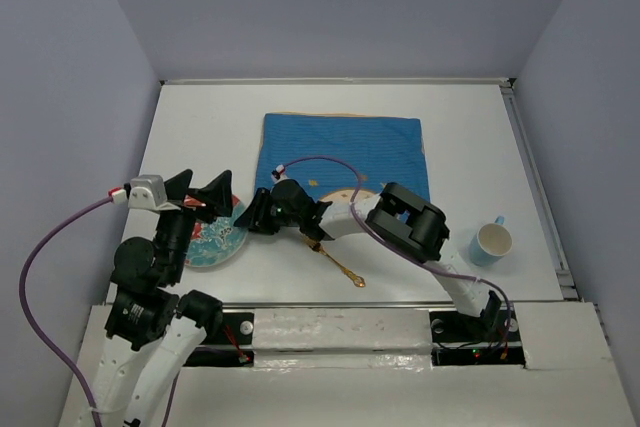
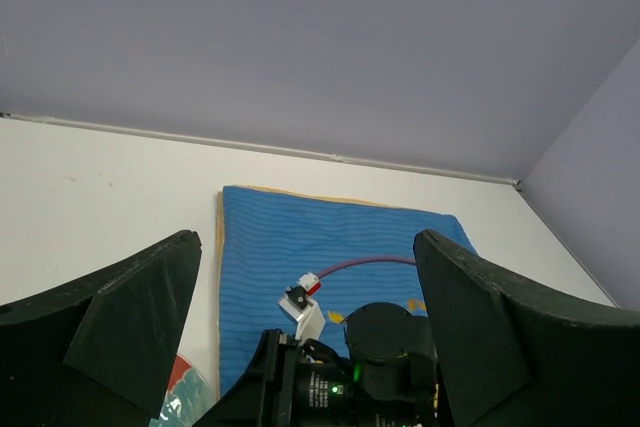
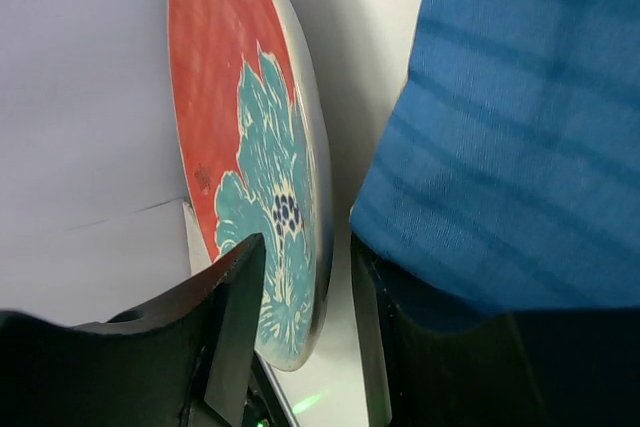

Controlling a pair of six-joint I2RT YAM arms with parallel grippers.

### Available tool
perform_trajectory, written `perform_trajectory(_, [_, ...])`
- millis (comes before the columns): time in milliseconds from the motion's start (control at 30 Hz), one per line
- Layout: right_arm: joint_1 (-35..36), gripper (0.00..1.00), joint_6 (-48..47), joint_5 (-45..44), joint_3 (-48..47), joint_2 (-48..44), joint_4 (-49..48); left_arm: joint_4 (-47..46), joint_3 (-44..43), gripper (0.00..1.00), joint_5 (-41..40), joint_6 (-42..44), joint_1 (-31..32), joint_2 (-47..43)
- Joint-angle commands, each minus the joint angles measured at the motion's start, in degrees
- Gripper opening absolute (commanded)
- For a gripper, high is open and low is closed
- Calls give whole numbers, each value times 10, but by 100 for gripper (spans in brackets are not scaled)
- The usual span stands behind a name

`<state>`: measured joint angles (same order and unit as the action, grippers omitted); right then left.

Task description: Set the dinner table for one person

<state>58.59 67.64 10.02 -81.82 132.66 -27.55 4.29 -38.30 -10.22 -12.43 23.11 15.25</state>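
The white dinner table (image 1: 200,127) holds a blue cloth (image 1: 345,152) at its middle back. A round plate (image 1: 212,239) with a red and teal flower pattern lies at the near left. My right gripper (image 1: 250,215) reaches across to the plate's right edge. In the right wrist view my right gripper (image 3: 307,247) is open, its fingers (image 3: 235,317) straddling the plate's rim (image 3: 300,207), with a gap on the cloth (image 3: 520,127) side. My left gripper (image 1: 200,192) hovers over the plate, wide open and empty; it also shows in the left wrist view (image 2: 305,247).
A gold spoon (image 1: 342,265) lies near the front edge, right of the plate. A light blue cup (image 1: 492,243) stands at the near right. Lavender-grey walls border the table on three sides. The right arm's wrist (image 2: 390,357) lies to the right of my left gripper.
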Motion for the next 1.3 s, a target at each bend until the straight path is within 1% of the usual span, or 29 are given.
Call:
perform_trajectory(0, [25,44,38,-3,-3,5,-16,-35,2,99,-11,14,6,-14])
perform_trajectory(133, [38,38,47,-26,15,-6,-22,-36,2,99,-10,13,8,-20])
perform_trajectory(167, [38,30,48,-27,12,-5,-23,-36,2,99,-10,14,9,-20])
perform_trajectory(200, [38,25,50,-27,9,2,-23,-35,2,99,-11,13,9,-21])
perform_trajectory(233, [38,14,49,-29,2,5,-23,-35,2,99,-11,13,10,-22])
perform_trajectory(267, [38,6,47,-31,-1,6,-24,-34,2,99,-11,12,10,-22])
perform_trajectory(300, [38,0,43,-25,-6,7,-27,-34,2,99,-12,12,10,-23])
perform_trajectory(367, [38,0,31,-18,2,-4,-51,-30,2,99,-21,12,10,-24])
perform_trajectory(433, [43,0,8,-19,12,-36,-65,-24,-3,99,-50,11,10,-27])
perform_trajectory(467, [43,0,-26,-25,9,-49,-47,-19,-4,99,-71,10,10,-30])
perform_trajectory(533, [43,0,-74,-37,14,-90,-34,-17,-6,99,-85,11,10,-34])
perform_trajectory(633, [31,0,-106,-57,33,-139,-31,-16,-6,99,-102,14,8,-35])
perform_trajectory(667, [21,0,-110,-57,42,-176,-34,-15,-7,99,-107,14,8,-34])
perform_trajectory(733, [-24,0,-94,-35,80,-216,-42,-12,-8,99,-122,13,8,-36])
perform_trajectory(767, [-41,0,-88,-24,99,-260,-66,-12,-8,99,-125,13,8,-37])
perform_trajectory(800, [-73,0,-84,-9,131,-281,-70,-12,-8,99,-127,12,7,-41])
perform_trajectory(900, [-123,0,-81,17,176,-352,-69,-13,-6,99,-121,11,7,-41])
perform_trajectory(933, [-158,0,-80,20,208,-367,-68,-13,-5,99,-118,10,7,-41])
perform_trajectory(1033, [-216,0,-62,53,257,-411,-73,-14,-5,99,-104,8,7,-36])
perform_trajectory(1067, [-253,0,-55,62,282,-419,-77,-14,-5,99,-103,7,8,-36])
perform_trajectory(1133, [-288,0,-52,104,295,-427,-82,-14,-4,99,-95,6,10,-32])
perform_trajectory(1167, [-317,0,-54,117,297,-425,-82,-14,-4,99,-92,6,11,-29])
perform_trajectory(1267, [-348,0,-54,168,290,-412,-82,-15,-3,99,-83,5,12,-24])
